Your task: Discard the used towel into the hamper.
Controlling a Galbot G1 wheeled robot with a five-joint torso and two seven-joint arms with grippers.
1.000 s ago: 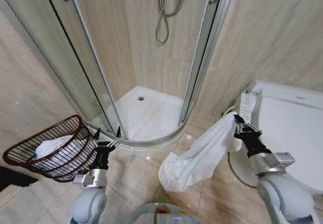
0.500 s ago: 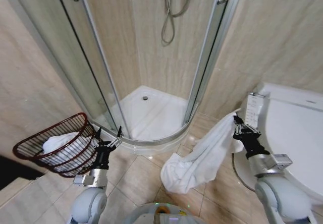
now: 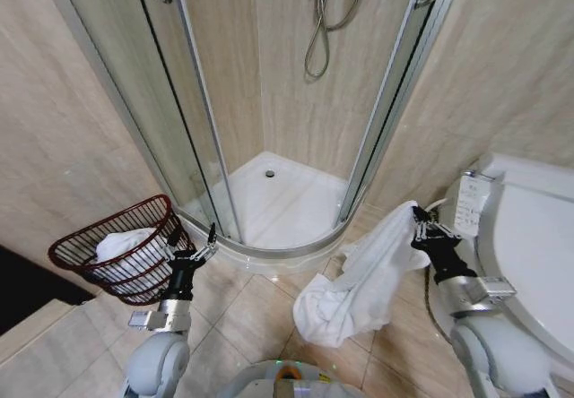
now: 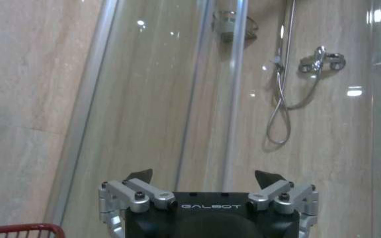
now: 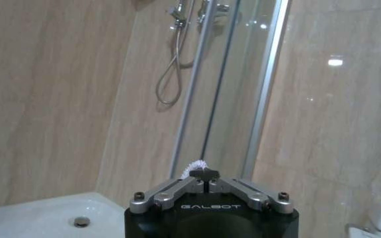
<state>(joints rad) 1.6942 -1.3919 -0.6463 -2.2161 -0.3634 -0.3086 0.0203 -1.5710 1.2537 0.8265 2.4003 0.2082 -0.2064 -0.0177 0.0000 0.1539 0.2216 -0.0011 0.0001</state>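
Observation:
A white towel (image 3: 359,277) hangs from my right gripper (image 3: 418,228), which is shut on its top corner; the cloth droops down to the floor tiles. In the right wrist view a tuft of the towel (image 5: 195,167) pokes out between the shut fingers of my right gripper (image 5: 205,175). The hamper (image 3: 85,241), a dark red wire basket, stands on the floor at the left and holds another white cloth (image 3: 126,247). My left gripper (image 3: 191,238) is held up open just right of the hamper, nothing between its fingers; its spread fingertips also appear in the left wrist view (image 4: 204,176).
A corner shower cabin (image 3: 278,111) with glass doors and a white tray (image 3: 278,196) fills the middle. A white toilet (image 3: 529,237) with a side control panel (image 3: 468,199) stands at the right. Beige tiled floor lies between the hamper and the towel.
The whole picture has slid rightward, so the camera has turned left; the hamper now sits nearer the middle. Both grippers keep their poses, the right still holding the towel.

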